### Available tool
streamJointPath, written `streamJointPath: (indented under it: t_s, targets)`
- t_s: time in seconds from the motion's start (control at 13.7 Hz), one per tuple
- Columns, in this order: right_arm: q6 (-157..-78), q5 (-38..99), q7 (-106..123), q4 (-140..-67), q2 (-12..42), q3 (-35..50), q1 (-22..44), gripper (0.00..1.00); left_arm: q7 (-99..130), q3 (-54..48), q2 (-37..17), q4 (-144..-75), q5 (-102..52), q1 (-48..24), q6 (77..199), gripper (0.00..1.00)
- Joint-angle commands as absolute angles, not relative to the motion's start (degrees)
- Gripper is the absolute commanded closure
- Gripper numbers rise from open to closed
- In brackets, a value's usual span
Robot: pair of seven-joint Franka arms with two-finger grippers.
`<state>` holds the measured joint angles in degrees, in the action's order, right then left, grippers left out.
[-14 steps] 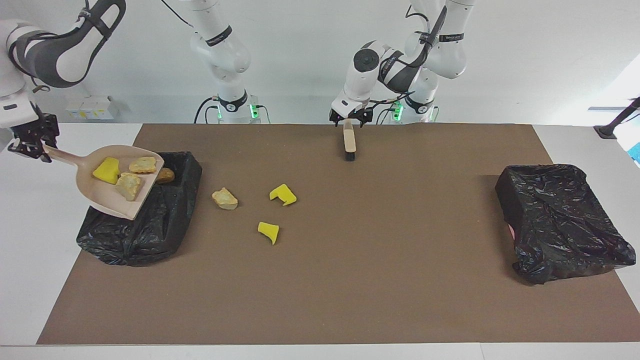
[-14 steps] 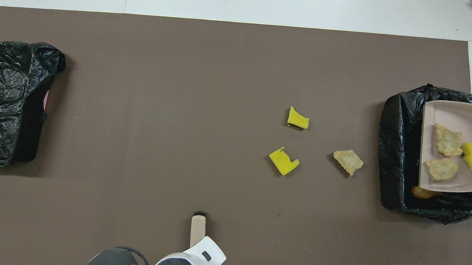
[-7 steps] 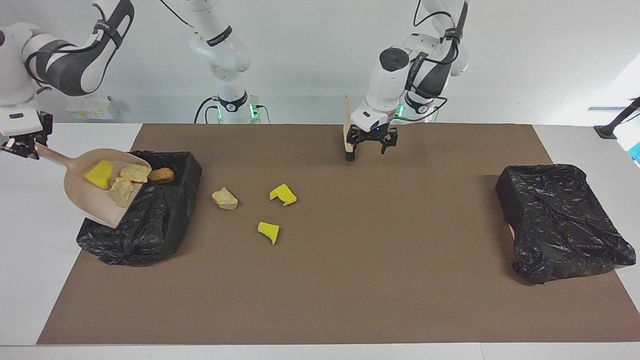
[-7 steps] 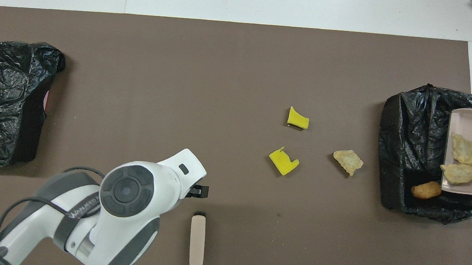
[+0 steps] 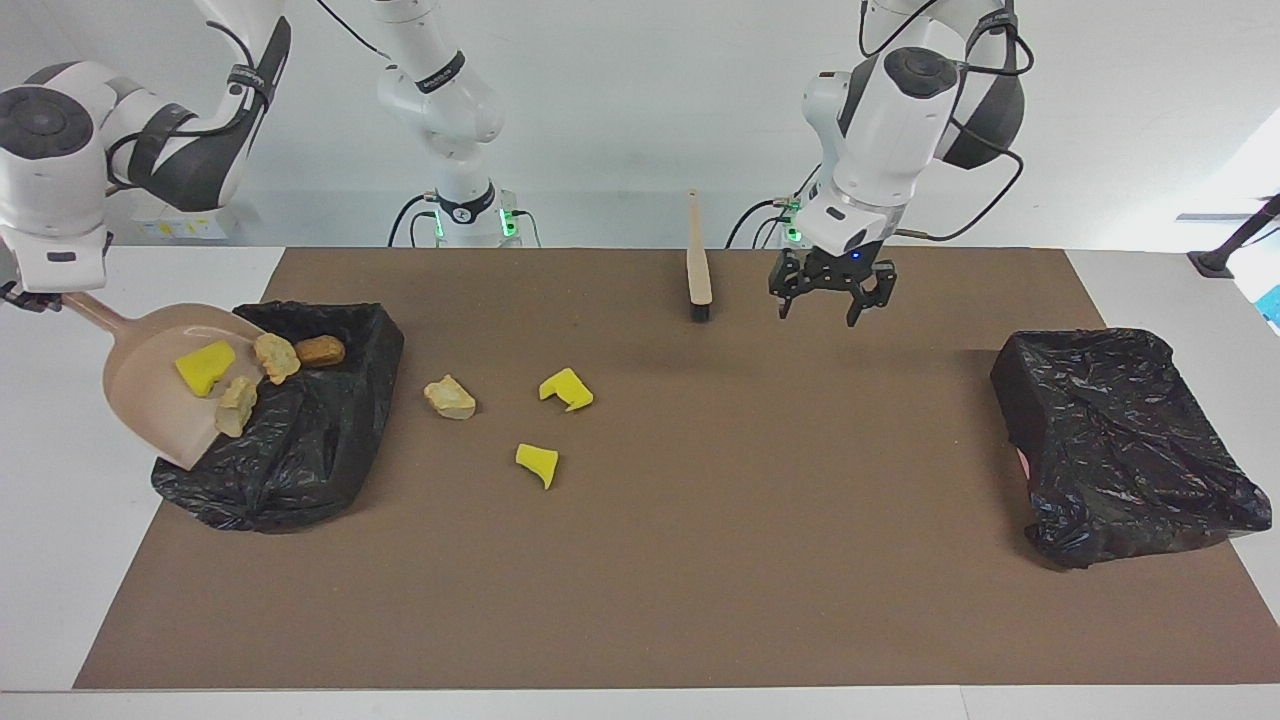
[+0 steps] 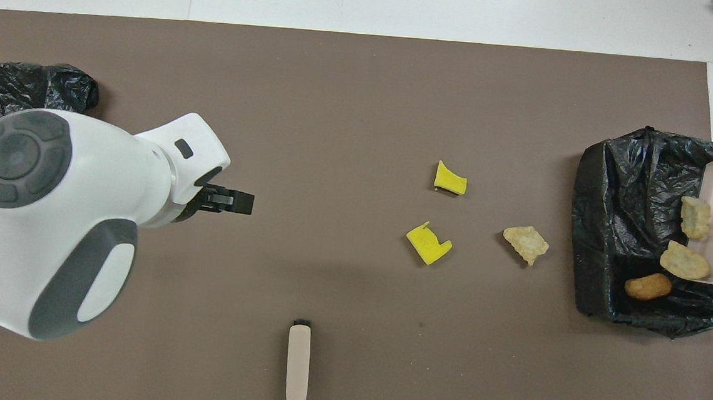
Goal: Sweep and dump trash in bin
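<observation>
The right tool point(image 5: 40, 298) grips the handle of a beige plastic dustpan point(image 5: 150, 375), tilted over the black-lined bin point(image 5: 330, 420) at the right arm's end of the table point(image 5: 700, 560). In the pan lie a bright yellow sponge wedge point(image 5: 204, 366) and two tan crumbly foam lumps point(image 5: 270, 356) (one of them at the pan's lip, over the bin). An orange-brown lump point(image 5: 320, 350) already rests inside the bin. Three pieces of trash lie loose on the brown mat: a tan foam lump point(image 5: 449, 397) beside the bin, and two yellow sponge pieces point(image 5: 566, 389) near it, toward the table's middle. The left tool point(image 5: 831, 297) hangs over the mat, fingers spread wide and holding nothing, beside the beige wooden brush point(image 5: 698, 270) lying at the robots' edge. A second black-lined bin point(image 5: 1120, 440) sits at the left arm's end.
</observation>
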<state>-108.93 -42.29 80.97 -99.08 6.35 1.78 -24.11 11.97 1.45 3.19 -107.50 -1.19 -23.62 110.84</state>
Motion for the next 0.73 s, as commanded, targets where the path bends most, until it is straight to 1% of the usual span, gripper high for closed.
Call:
streamJointPath:
  t_s: [0.0, 0.15, 0.29, 0.51, 0.66]
  targets:
    - [-105.74, -47.36, 76.73, -99.41, 4.66, 2.02, -21.46, 1.00, 8.19, 0.79, 1.67, -101.35, 0.70, -19.96, 105.75, 0.00]
    - [-104.25, -47.99, 76.73, -99.32, 3.43, 2.37, -20.66, 1.00, 6.25, 0.79, 1.84, -97.84, 0.70, -17.76, 101.89, 0.00]
    - [-101.44, -50.96, 76.82, -99.05, 2.38, 2.55, -18.21, 1.00, 2.48, 0.97, 1.93, -93.54, 0.18, -15.04, 96.01, 0.00]
    - [-100.03, -53.07, 78.30, -99.05, 0.09, 2.72, -16.53, 1.00, 1.14, 1.41, 2.20, -88.87, 0.09, -13.54, 88.53, 0.00]
    - [-98.01, -57.72, 78.84, -99.05, -0.61, 2.72, -13.20, 1.00, 0.97, 1.49, 2.63, -87.98, -0.09, -13.36, 85.01, 0.00]
